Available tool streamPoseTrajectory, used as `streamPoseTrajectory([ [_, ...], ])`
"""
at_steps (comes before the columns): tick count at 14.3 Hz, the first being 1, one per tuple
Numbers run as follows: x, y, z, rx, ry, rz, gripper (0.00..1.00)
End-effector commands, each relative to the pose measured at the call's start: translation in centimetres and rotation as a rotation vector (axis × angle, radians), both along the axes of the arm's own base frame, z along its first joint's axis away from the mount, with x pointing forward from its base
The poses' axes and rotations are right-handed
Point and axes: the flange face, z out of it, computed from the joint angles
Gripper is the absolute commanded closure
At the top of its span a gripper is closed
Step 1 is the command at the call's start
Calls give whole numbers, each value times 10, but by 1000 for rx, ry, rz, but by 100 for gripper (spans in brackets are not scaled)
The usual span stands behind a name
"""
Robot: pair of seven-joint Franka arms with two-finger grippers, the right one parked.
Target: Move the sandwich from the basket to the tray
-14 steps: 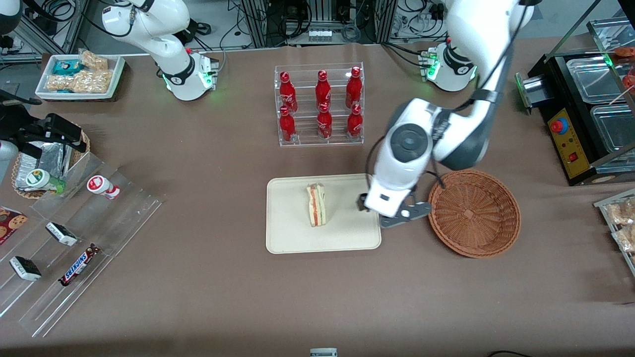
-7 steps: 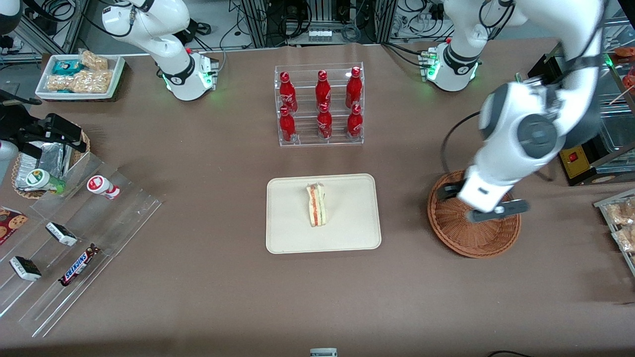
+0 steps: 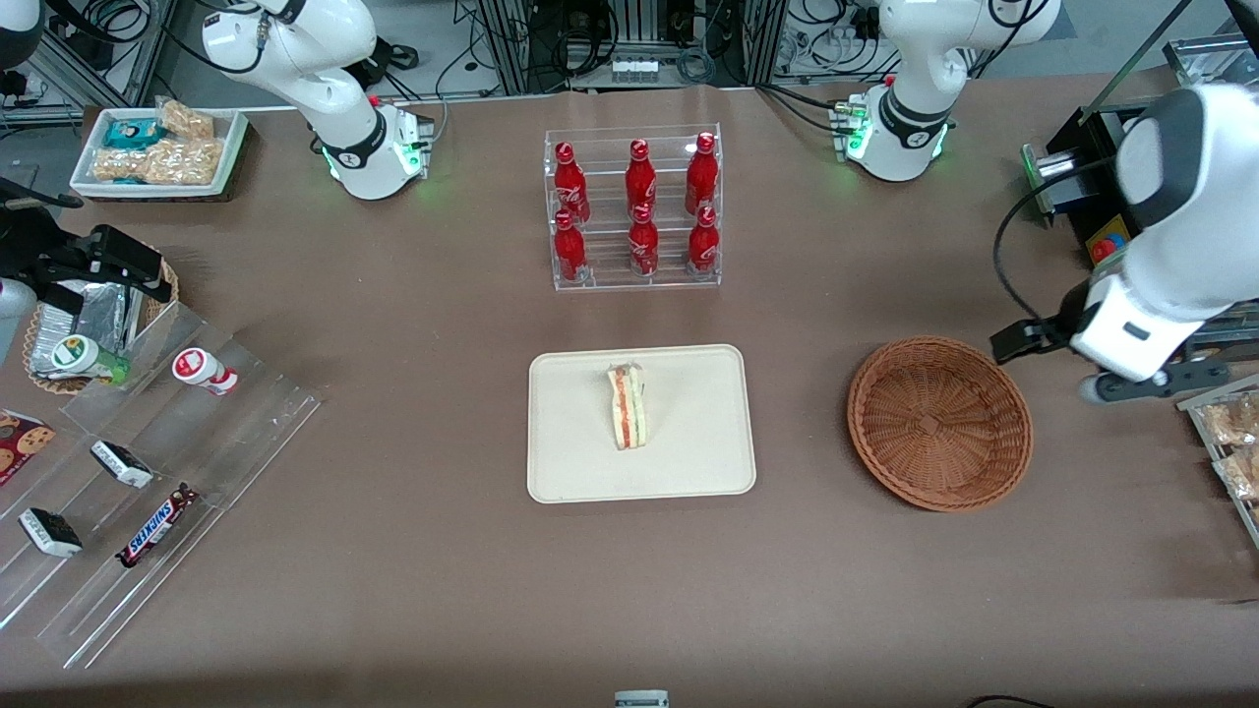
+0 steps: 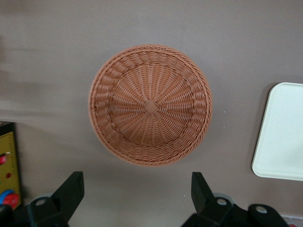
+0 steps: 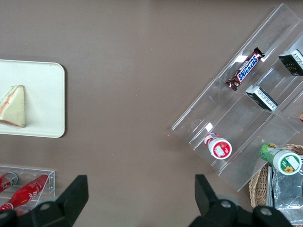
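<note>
The sandwich (image 3: 627,405) lies on its side near the middle of the tray (image 3: 570,472), clear of every rim; the basket (image 3: 939,423) holds nothing, so the placing looks done; the gripper (image 3: 1057,366), fingers spread and empty, hangs high near the table edge at the working arm's end; retreating well calls for a steady lift clear of the black machine (image 3: 1131,285).

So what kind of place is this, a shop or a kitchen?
Probably a robot lab set up like a snack shop. Red bottles stand in a clear rack, and a sandwich lies on a tray near an empty basket. The gripper, open, hangs past the basket, toward the working arm's end.
</note>
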Motion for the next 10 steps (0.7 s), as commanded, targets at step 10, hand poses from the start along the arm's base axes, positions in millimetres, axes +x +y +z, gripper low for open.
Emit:
streamPoseTrajectory([
  [10, -11, 7, 102, -6, 16, -167, 0],
])
